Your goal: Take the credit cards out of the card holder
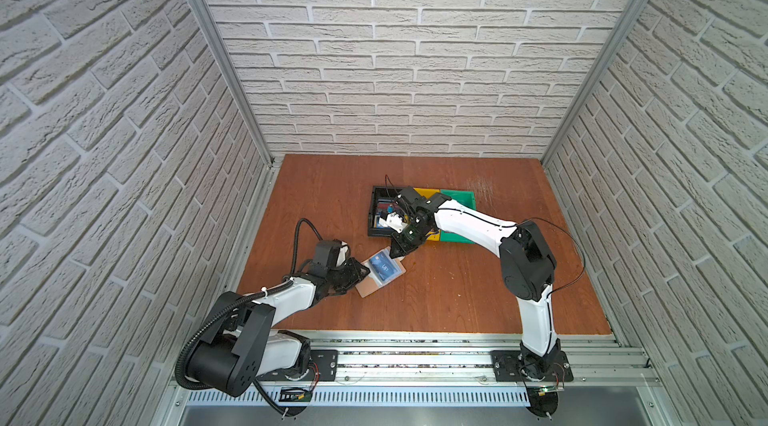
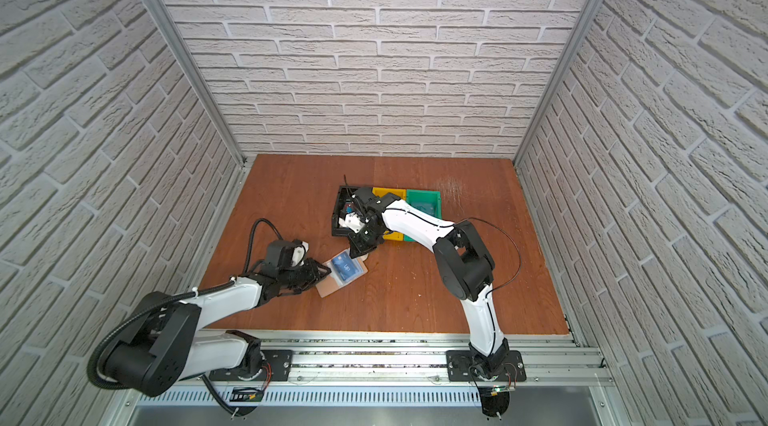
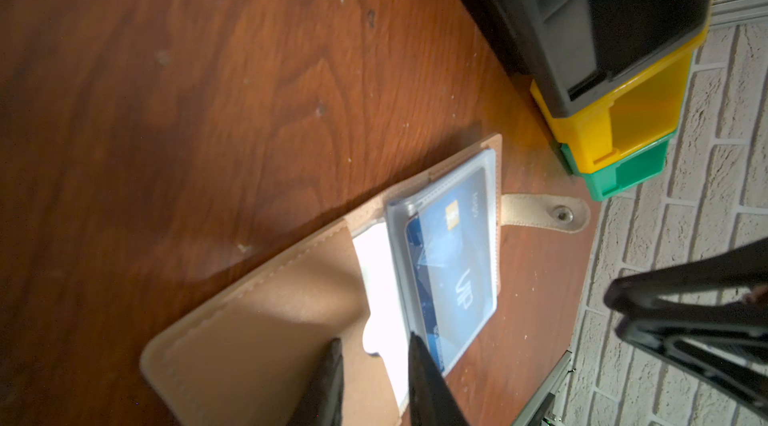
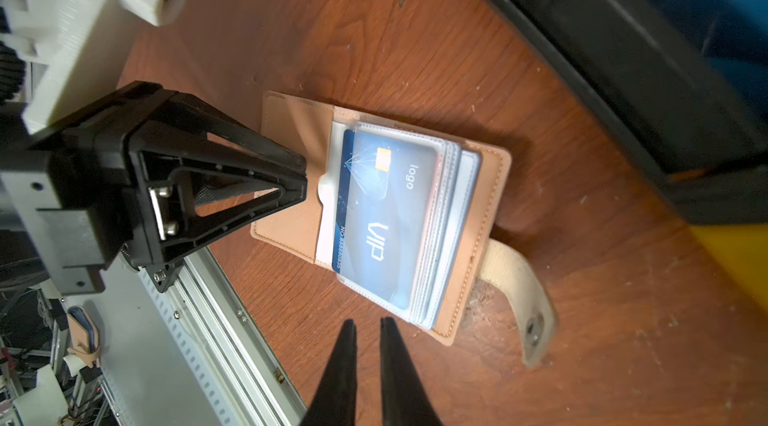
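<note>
On the wooden table [image 1: 457, 291], the left gripper [image 1: 365, 272] comes to the card holder [image 1: 370, 287] from its 9 o'clock side. In the left wrist view its fingers [image 3: 419, 361] are partly open. One tip is on the tan flap and the other at the edge of the clear sleeves [image 4: 446, 228], and the notch of a pale pocket lies between them. They pinch nothing that I can see.

The card holder lies open and flat, left of the table's middle, with its long side running from 8 o'clock to 2 o'clock. The blue card [image 4: 382, 204], with white "VIP" letters, is inside the top sleeve, and more sleeves are stacked under it. The snap tab [image 4: 515, 278] sticks out from the far cover and rests on the wood.

The right gripper [image 1: 395, 255] hangs at the holder's 1 o'clock corner. In the right wrist view it is only narrowly open, with a thin slit and nothing in it. The tips are just beside the sleeves' edge, over bare wood. I cannot tell whether they touch the table.

Further toward 1 o'clock stand a black bin [image 1: 371, 212], a yellow bin [image 1: 424, 192] and a green bin [image 1: 461, 195], side by side and touching. The right arm passes over them and hides much of the yellow one.
</note>
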Tool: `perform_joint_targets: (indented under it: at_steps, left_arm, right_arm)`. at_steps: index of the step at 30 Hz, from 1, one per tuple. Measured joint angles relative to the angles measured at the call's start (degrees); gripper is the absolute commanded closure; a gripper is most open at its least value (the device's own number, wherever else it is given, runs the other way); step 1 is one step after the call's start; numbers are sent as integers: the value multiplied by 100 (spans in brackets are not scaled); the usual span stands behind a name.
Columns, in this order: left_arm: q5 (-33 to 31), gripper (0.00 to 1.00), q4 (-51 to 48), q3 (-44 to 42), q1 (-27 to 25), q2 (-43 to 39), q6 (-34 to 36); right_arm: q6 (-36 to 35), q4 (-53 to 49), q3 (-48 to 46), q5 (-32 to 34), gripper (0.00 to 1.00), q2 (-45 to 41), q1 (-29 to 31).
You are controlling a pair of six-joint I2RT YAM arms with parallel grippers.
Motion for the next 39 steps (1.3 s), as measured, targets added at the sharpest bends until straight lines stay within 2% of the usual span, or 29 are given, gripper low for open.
perform_joint_targets:
  at_steps: [11, 39]
  left_arm:
    - [2, 71, 57, 9, 0, 83, 0]
    - [42, 75, 1060, 13, -83, 658, -275]
  right_arm:
    - [-4, 79, 28, 125, 91, 664, 0]
    - [162, 509, -286, -229, 91, 664, -33]
